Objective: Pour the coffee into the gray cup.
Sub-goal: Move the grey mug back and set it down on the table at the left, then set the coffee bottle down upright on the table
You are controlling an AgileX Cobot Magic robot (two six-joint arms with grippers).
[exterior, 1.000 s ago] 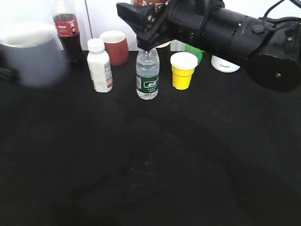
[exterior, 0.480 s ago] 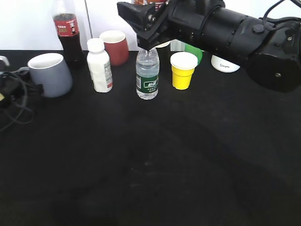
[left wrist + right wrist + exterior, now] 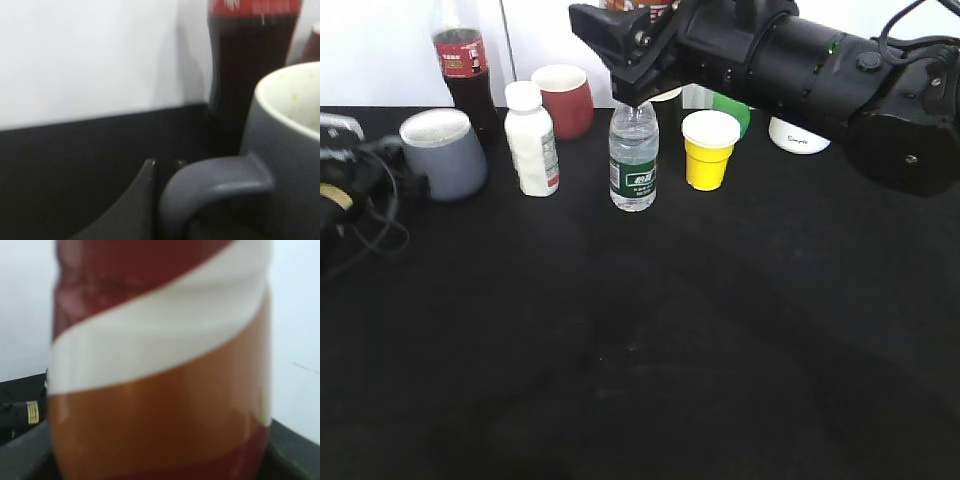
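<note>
The gray cup [image 3: 442,155] stands at the left of the black table, next to the cola bottle. My left gripper [image 3: 382,168] is shut on its loop handle [image 3: 215,184]; one dark finger [image 3: 137,200] presses the handle's left side. The cup's white inside [image 3: 295,97] shows in the left wrist view. My right gripper [image 3: 630,55] is up at the back centre, shut on the coffee bottle [image 3: 638,8], whose top peeks out above it. The bottle's brown, white and red wrap [image 3: 160,390] fills the right wrist view, between dark fingers at the lower corners.
Along the back stand a cola bottle [image 3: 463,70], a white pill bottle [image 3: 532,140], a dark red cup [image 3: 564,100], a water bottle [image 3: 634,160], a yellow cup [image 3: 709,150] and a white mug [image 3: 798,137]. The left arm's cables [image 3: 355,215] lie on the table.
The gray cup was a raised blur at the far left, then came down onto the table and shifted a little right towards the cola bottle. The right arm has not moved.
</note>
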